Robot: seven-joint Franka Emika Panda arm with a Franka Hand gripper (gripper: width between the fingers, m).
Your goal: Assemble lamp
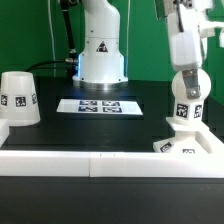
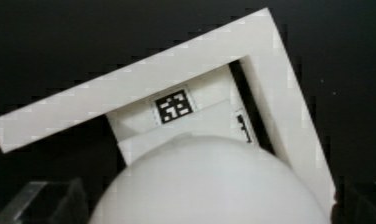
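My gripper (image 1: 186, 72) is shut on the bulb (image 1: 183, 100). It grips the round head and holds the bulb upright, with the tagged stem pointing down. The stem's end rests on the flat square base (image 1: 176, 146), which lies at the exterior view's right against the white rails. In the wrist view the bulb's round head (image 2: 211, 180) fills the foreground between the jaws of my gripper (image 2: 211, 216). The base (image 2: 188, 112) with its tag shows beyond it. The truncated-cone shade (image 1: 18, 101) stands upright at the exterior view's far left, apart from the others.
Long white rails (image 1: 100, 160) edge the table's front, and their corner (image 2: 256, 40) frames the base. The marker board (image 1: 100, 105) lies mid-table in front of the white robot pedestal (image 1: 101, 55).
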